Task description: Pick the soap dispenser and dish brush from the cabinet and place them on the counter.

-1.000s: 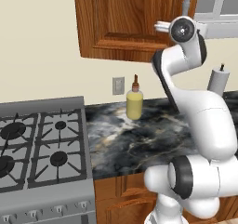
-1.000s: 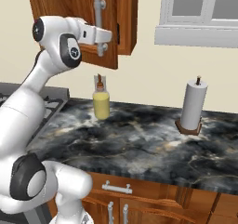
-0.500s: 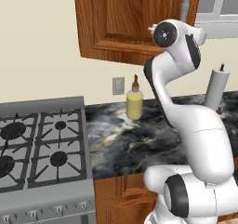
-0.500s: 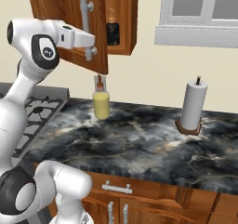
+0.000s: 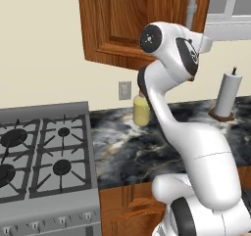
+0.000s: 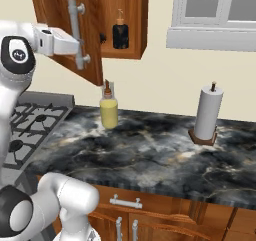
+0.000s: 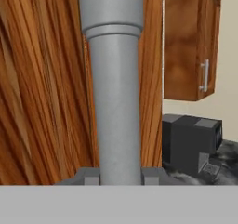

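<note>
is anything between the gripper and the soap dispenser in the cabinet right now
Yes, the cabinet door: it is swung open, the soap dispenser exposed. But the gripper is shut on the door's bar handle.

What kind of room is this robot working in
A kitchen, rendered in simulation: a gas stove sits beside a dark marble counter, a wooden wall cabinet hangs above, and a paper towel holder stands near the window.

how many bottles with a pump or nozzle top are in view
2. A dark soap dispenser stands inside the open cabinet; a yellow bottle stands on the counter below. The door may hide more.
</note>
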Robot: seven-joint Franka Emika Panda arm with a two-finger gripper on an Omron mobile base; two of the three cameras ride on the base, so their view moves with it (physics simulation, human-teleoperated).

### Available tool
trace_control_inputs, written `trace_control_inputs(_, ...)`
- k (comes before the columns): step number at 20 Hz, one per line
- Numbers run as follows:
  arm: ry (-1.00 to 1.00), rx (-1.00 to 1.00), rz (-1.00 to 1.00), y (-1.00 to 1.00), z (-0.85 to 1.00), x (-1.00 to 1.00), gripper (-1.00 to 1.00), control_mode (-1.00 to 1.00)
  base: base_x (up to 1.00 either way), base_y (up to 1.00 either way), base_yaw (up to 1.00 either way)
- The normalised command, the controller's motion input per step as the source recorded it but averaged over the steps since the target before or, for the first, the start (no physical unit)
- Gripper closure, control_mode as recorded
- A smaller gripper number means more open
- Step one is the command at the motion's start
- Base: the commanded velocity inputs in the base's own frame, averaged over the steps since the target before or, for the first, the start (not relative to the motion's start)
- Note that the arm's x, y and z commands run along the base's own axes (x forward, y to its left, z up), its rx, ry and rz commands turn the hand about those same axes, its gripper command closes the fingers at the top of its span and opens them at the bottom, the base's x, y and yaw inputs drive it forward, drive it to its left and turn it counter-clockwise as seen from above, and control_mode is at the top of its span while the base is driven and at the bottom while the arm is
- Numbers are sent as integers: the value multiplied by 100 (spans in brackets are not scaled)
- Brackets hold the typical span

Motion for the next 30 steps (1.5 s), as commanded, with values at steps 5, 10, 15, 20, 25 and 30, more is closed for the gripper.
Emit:
trace_control_inputs(5,3,0,-11,40,-10,-30,100,-100,0,0,0)
trace_control_inputs(10,2,0,-9,33,-8,-18,100,-100,0,0,0)
trace_control_inputs(15,0,0,-5,7,-8,-7,-100,-100,0,0,0)
trace_control_inputs(20,0,0,-3,0,0,-3,-100,-100,0,0,0)
trace_control_inputs(25,0,0,-2,0,0,-7,-100,-100,0,0,0)
trace_control_inputs(30,-2,0,-1,0,0,-33,-100,-100,0,0,0)
